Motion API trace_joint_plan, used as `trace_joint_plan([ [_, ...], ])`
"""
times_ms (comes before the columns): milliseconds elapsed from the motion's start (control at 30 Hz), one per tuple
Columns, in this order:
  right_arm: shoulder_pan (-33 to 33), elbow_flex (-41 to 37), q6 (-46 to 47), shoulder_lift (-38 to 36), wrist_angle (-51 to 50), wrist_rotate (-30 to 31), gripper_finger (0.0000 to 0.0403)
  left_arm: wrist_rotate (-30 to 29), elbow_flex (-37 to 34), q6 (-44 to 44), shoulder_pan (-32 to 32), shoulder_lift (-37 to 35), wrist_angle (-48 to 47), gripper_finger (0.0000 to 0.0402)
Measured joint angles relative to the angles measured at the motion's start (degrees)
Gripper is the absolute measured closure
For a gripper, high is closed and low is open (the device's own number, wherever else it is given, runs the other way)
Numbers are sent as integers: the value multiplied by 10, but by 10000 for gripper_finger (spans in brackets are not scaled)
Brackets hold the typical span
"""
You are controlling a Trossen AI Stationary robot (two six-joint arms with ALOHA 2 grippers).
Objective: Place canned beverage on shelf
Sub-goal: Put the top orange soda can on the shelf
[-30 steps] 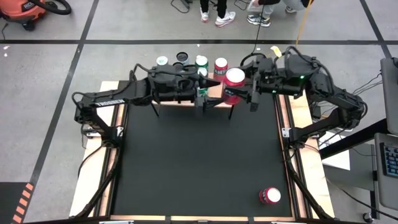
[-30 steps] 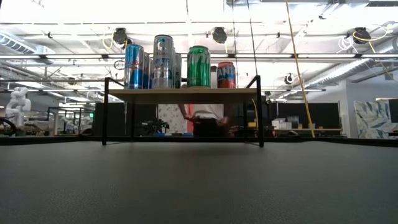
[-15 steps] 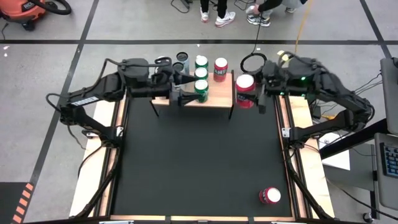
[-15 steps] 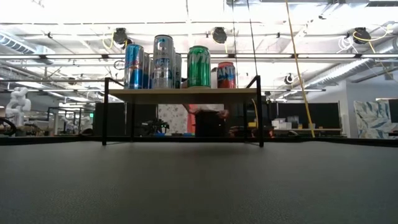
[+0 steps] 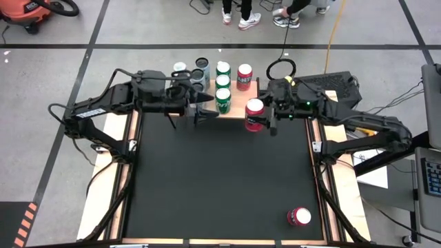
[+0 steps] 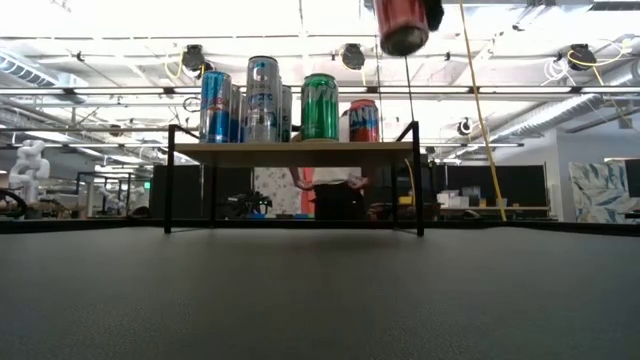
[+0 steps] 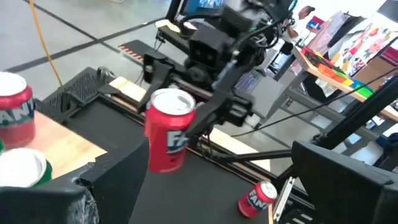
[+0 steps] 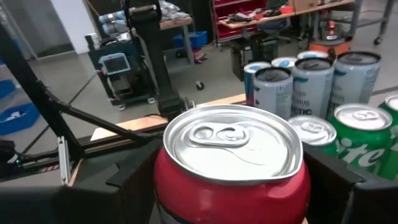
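Red aluminium drink can, upright, clamped in the right gripper above the light-wood, black-legged shelf's near right corner, placing step under way, lowering onto bare board next; ten cans shelved, one red can on the black tabletop; left gripper spread, empty.

Glossy metal red can, light-wood shelf, matt black tabletop.

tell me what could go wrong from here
The right gripper holds the red can high above the shelf; released from there, it could topple. The free spot lies beside a green can and another red can, easy to bump. The left gripper hangs open near that edge, a possible collision.
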Motion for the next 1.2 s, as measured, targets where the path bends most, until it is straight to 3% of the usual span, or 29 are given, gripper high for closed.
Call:
trace_joint_plan([
  [333, -110, -95, -11, 22, 129, -118, 121, -26, 0, -14, -11, 0, -14, 10],
  [833, -157, -100, -61, 146, 252, -131, 122, -42, 0, -13, -13, 0, -13, 10],
  [1200, -206, -100, -65, 177, 278, -131, 122, -44, 0, -13, -13, 1, -13, 11],
])
